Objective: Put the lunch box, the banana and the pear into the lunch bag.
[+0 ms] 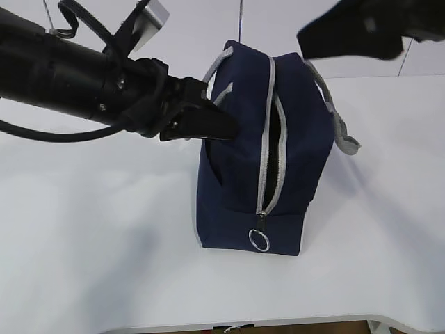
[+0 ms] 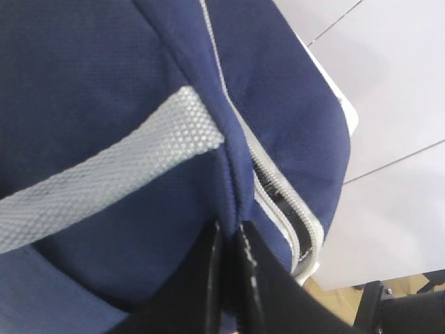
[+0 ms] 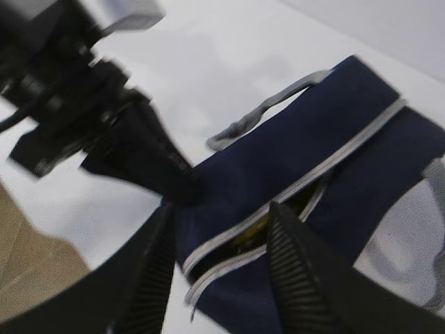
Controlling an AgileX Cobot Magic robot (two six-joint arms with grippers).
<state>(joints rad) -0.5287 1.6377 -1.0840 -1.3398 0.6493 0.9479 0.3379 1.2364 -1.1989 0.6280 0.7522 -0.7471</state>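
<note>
Apparently the task is near its end. On the left, the left pincer (image 1: 221, 125) is clenched on the fabric of the lunch bag (image 1: 240, 174), which stands on the white desk (image 1: 90, 236) with its zipper partly open. Something yellow shows inside; no food lies outside. Rightmost, the right pincer (image 3: 221, 275) hangs released above the slit.

zipper slot (image 1: 277, 149) on the lunch bag (image 1: 243, 174) gapes only narrowly, i see. left gripper (image 1: 226, 126) pinches the bag's left wall. grey handle (image 1: 338, 125) droops right. bare table (image 1: 83, 236) front and left.
</note>
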